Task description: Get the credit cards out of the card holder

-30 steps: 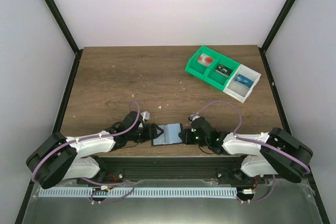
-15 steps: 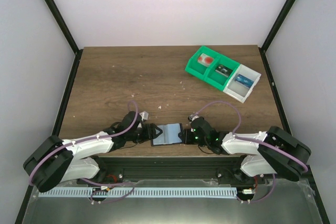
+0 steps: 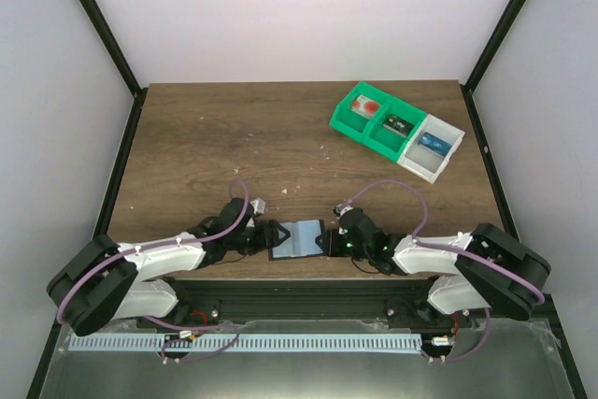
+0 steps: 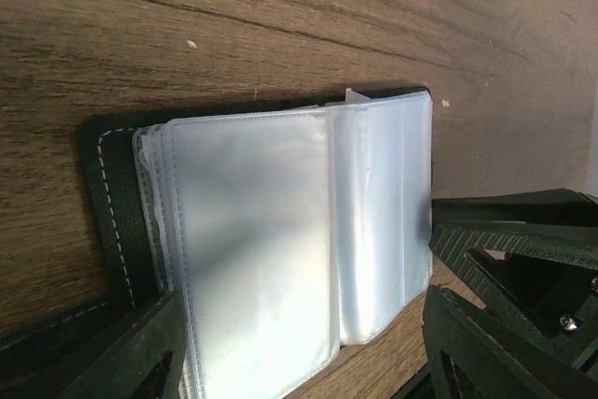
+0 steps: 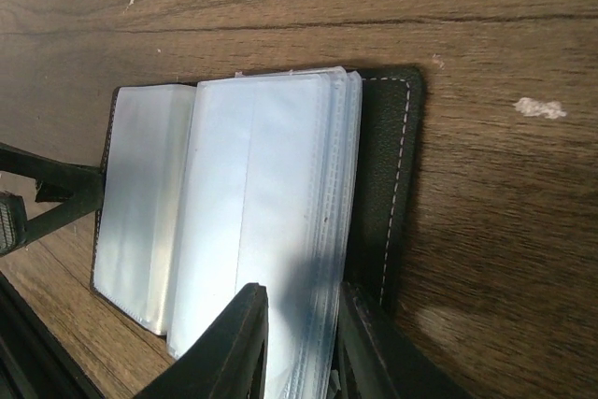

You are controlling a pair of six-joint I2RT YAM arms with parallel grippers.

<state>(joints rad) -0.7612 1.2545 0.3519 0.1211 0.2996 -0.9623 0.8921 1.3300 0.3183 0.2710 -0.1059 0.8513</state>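
Two grippers at one item. The right gripper (image 5: 299, 317) has jaws nearly together, over the clear sleeves (image 5: 271, 193) of the card holder (image 3: 299, 237). The left gripper (image 4: 304, 326) has jaws spread wide, straddling the holder's 9 o'clock end. The holder lies open on the table (image 3: 206, 137), 6 o'clock edge in the top view. Compartment trays (image 3: 396, 129) sit at 2 o'clock, well apart.

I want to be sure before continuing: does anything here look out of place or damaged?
Nothing looks damaged. The card holder lies open near the table edge, and its clear sleeves look empty. Small pale crumbs are scattered on the wood.
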